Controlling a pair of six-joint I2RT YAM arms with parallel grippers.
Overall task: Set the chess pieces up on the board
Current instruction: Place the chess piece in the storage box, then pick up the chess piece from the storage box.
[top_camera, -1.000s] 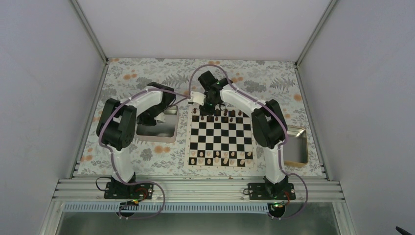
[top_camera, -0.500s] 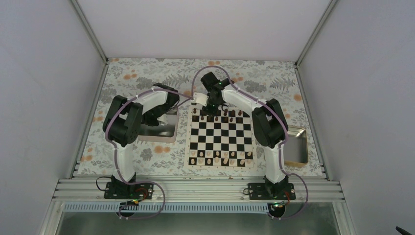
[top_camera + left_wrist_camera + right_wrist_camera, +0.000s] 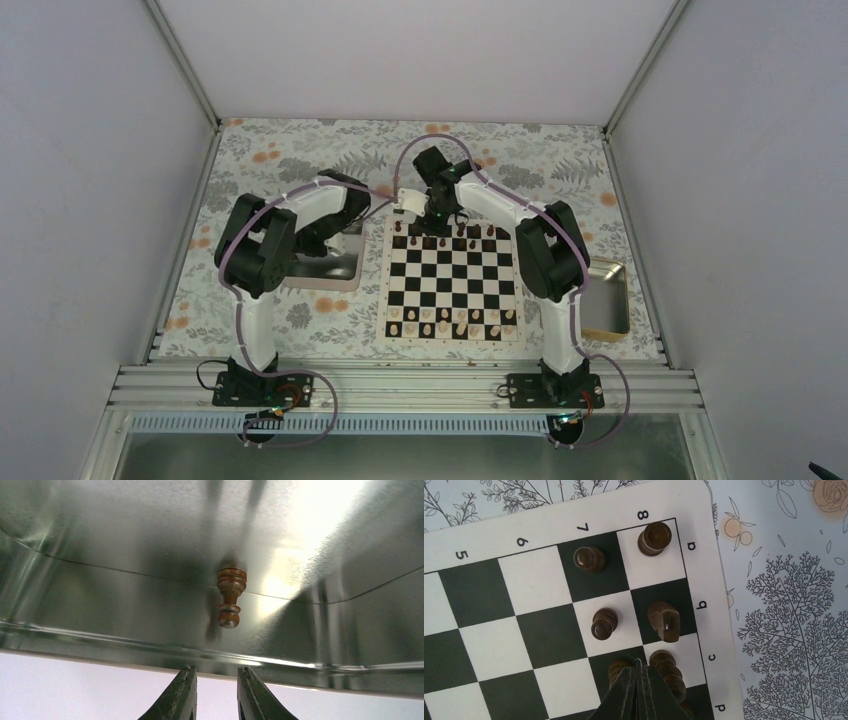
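The board lies in the middle of the table. Dark brown chess pieces stand on its two far rows. One dark pawn stands upright in the shiny metal tray. My left gripper is open and empty, just short of the tray's rim; it also shows in the top view. My right gripper is shut and empty above the board's far left corner. Below it stand a rook, a knight, two pawns and a bishop.
Pale cream pieces fill the two near rows. A second metal tray lies right of the board. The floral cloth covers the table, with grey walls on three sides.
My left arm has swung its elbow to the right and shifted its gripper over the left tray. My right gripper has barely moved at the board's far edge.
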